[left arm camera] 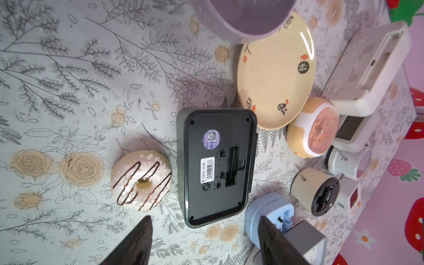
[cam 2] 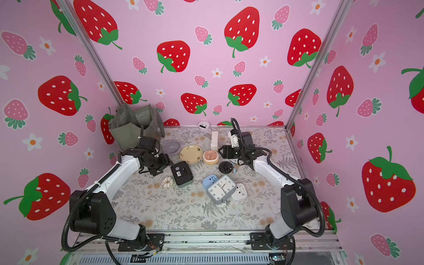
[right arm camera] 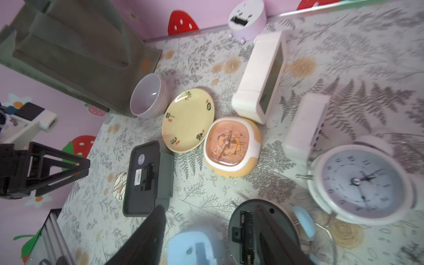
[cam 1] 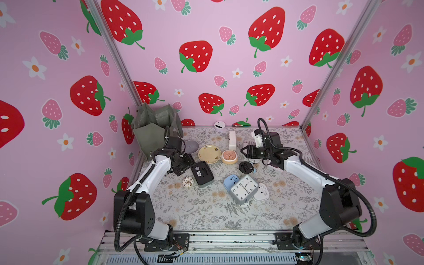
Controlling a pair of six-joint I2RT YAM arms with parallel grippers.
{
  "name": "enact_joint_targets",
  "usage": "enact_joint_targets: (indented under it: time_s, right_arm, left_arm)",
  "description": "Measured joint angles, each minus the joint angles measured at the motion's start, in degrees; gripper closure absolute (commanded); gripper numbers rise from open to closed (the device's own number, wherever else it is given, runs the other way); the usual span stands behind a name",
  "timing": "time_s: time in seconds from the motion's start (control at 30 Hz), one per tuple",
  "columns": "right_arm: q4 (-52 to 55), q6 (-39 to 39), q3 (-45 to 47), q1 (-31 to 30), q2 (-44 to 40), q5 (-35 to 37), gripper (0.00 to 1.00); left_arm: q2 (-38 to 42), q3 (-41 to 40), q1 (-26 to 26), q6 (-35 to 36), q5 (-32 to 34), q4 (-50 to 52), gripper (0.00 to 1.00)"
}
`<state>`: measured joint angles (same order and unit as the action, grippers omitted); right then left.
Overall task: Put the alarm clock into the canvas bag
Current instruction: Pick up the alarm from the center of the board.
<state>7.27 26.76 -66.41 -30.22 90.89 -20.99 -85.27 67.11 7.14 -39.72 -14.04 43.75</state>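
Alarm clocks of several shapes were found scattered over the floral table (cam 1: 206,213), and none had yet been put into the canvas bag (cam 1: 153,130). The bag was stood upright at the upper left of the table in both top views. Its mouth was left gaping upward, presumably so that a clock could be dropped in from above without a handle being held.

Nearest the bag, a black rectangular clock (cam 1: 202,172) was laid face down with its labelled back and battery slot turned up. It was set just beside a glazed doughnut (cam 1: 188,182) and below a yellow plate (cam 1: 209,154) in the frame.

The left gripper (cam 1: 183,166) was held well above the table just left of this clock, with its jaws parted and nothing between them. Their spread was judged to suit the clock's shorter span, so this clock was taken as the likely target.

The right gripper (cam 1: 243,153) was poised right of centre, near a round black-backed clock (cam 1: 246,167), and was likewise parted and empty. A square white-faced clock (cam 1: 244,189) was seen propped on a blue clock (cam 1: 230,181) at lower centre, with neither gripper near it.
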Motion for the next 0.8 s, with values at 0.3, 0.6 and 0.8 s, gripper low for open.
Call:
enact_joint_targets:
  time_s: [0.3, 0.6, 0.8]
  right_arm:
    - [3.67, 0.28, -11.02, -10.34, 14.43, -2.43, 0.42]
    - [9.22, 3.74, -21.38, -17.88, 26.75, 1.36, 0.42]
    - [11.63, 4.92, -24.24, -18.25, 30.75, 3.82, 0.48]
  left_arm:
    - [4.44, -8.59, -4.9, 0.0, -5.44, -3.17, 0.26]
    - [8.5, -12.83, -7.15, -1.33, -9.01, -7.41, 0.26]
    - [11.47, -15.37, -7.15, -2.1, -9.49, -8.0, 0.26]
